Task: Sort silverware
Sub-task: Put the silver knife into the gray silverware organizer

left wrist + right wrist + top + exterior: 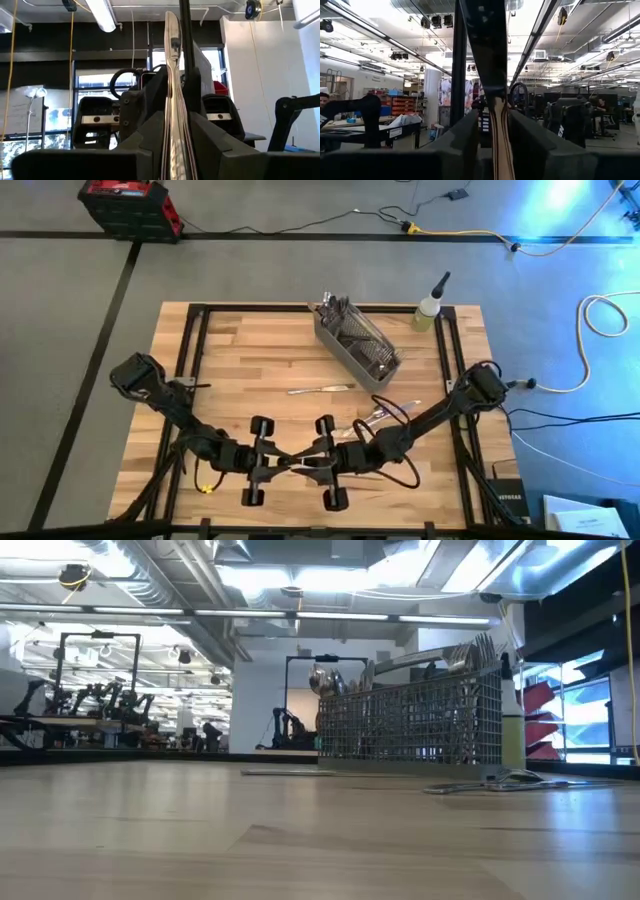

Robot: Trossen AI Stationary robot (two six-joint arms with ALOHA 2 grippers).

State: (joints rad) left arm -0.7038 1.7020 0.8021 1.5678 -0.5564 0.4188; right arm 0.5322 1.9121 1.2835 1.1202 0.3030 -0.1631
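My two grippers meet fingertip to fingertip above the table's near edge, the left gripper (276, 461) and the right gripper (314, 463). Both are shut on one shiny piece of silverware (172, 75), seen edge-on; fork or spoon I cannot tell. A gray mesh basket (355, 340) stands at the far middle with several pieces of silverware upright in it (470, 655). One loose piece (322, 389) lies flat on the wood in front of the basket. A few more (385, 412) lie to its right. My left gripper pinches the silverware piece's lower stretch (175, 145) between its two fingers. The piece runs along the fingers and out past their tips toward the other gripper, clear of the table. My right gripper has the same piece (501, 142) between its two fingers from the opposite side, also lengthwise. Which end each gripper has cannot be told.
A small squeeze bottle with a dark tip (430, 308) stands at the table's far right corner. Black frame rails (190, 350) run along the table's left and right sides. A red toolbox (130, 205) sits on the floor beyond the table.
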